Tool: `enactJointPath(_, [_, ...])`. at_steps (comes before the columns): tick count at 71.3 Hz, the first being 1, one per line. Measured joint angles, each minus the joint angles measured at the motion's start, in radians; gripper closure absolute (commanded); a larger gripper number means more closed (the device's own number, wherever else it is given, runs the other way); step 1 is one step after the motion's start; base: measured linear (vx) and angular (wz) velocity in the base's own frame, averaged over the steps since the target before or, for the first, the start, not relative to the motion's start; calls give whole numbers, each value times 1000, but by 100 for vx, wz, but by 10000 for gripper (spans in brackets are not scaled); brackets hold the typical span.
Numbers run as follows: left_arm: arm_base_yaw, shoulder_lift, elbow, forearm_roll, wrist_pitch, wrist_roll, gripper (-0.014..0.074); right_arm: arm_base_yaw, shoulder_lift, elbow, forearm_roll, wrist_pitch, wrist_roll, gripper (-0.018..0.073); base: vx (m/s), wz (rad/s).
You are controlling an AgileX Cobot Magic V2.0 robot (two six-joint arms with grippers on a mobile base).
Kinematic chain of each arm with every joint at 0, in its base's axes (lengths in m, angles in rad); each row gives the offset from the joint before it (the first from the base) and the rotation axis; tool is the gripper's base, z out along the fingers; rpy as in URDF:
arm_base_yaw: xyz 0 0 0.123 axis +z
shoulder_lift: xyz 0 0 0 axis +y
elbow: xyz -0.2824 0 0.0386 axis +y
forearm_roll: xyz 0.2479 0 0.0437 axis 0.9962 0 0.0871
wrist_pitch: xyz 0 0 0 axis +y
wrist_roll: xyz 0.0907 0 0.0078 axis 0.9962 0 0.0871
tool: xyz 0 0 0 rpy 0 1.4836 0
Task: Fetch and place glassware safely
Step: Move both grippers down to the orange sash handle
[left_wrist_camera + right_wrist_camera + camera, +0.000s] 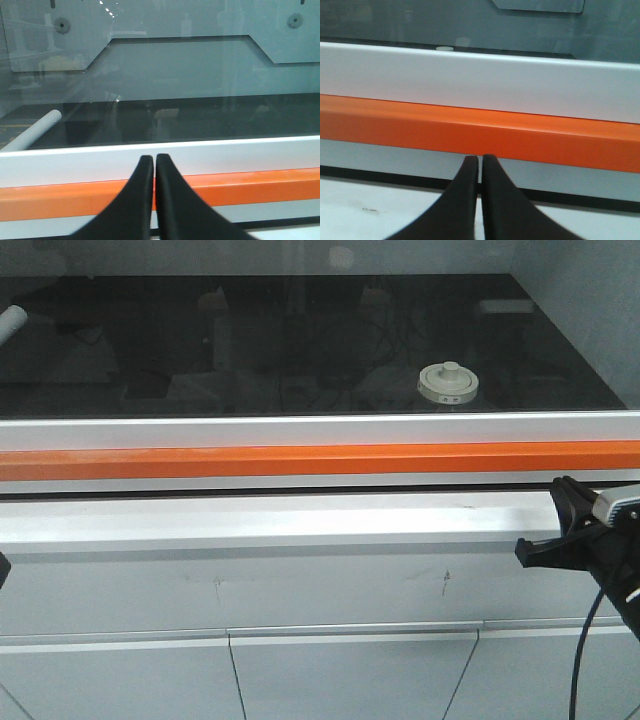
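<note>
Front-facing view: a low, round cream device with a knob on top sits on the dark worktop [300,350], right of centre and on the far side of the white rail [300,428] and orange strip [300,462].
Right gripper [480,159]: fingers pressed together, holding nothing. It sits low on the near side of the orange strip and well apart from the device.
Left gripper [154,157]: fingers likewise together and empty, facing the rail further left.
Other object: a white cylinder [12,322] lies at the far left, well away from the jar. It is not the target.
Step in hand: the fetch looks barely begun, with the reach for the glassware yet to come.
Best arm: the right one, if the glassware is on its side.
Doing it well: get the fingers under the rail and raise the sash before going forward, then spread the fingers wide ahead of the glassware.
Caution: reflections show a pane over the worktop, so the way in is not free.
</note>
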Motion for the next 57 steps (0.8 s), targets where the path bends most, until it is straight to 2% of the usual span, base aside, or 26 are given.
enactJointPath(57, [0,0,0,0,0,2,603,0,186,-94,1,-22,-64,563,0,0])
